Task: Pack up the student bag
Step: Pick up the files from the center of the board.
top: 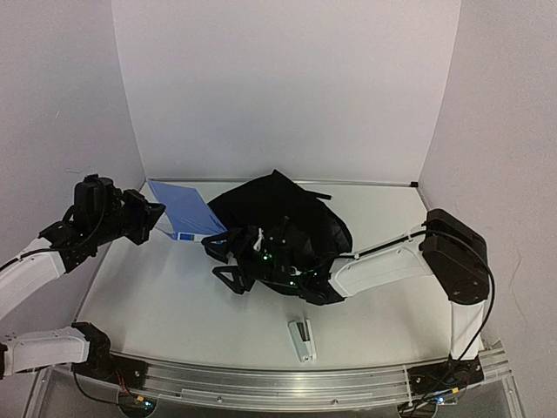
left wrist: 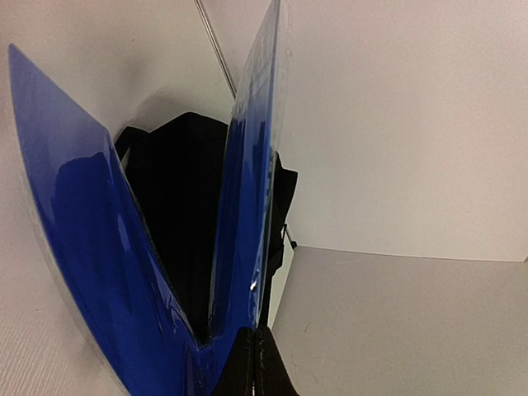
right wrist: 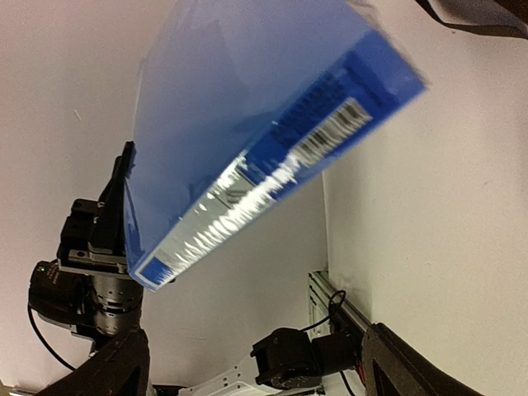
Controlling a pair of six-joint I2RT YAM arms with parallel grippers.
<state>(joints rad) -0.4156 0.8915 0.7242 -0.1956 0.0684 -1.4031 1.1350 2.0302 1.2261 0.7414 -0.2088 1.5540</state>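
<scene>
The student bag [top: 287, 213] is a black fabric backpack slumped at the middle back of the table. My left gripper [top: 146, 218] is shut on a blue book [top: 184, 209] and holds it tilted in the air just left of the bag. In the left wrist view the book [left wrist: 91, 272] fans open in a V above my shut left gripper [left wrist: 254, 363], with the bag [left wrist: 177, 214] behind. My right gripper [top: 254, 248] sits over the bag's left edge, jaws spread. The right wrist view shows the book's barcode side [right wrist: 272, 140], a bag strap [right wrist: 474, 15] and both fingers [right wrist: 412, 371].
A white stapler [top: 302, 339] lies on the table near the front edge. White walls enclose the table on three sides. An aluminium rail [top: 287, 383] runs along the front. The left arm's base [right wrist: 301, 363] shows in the right wrist view.
</scene>
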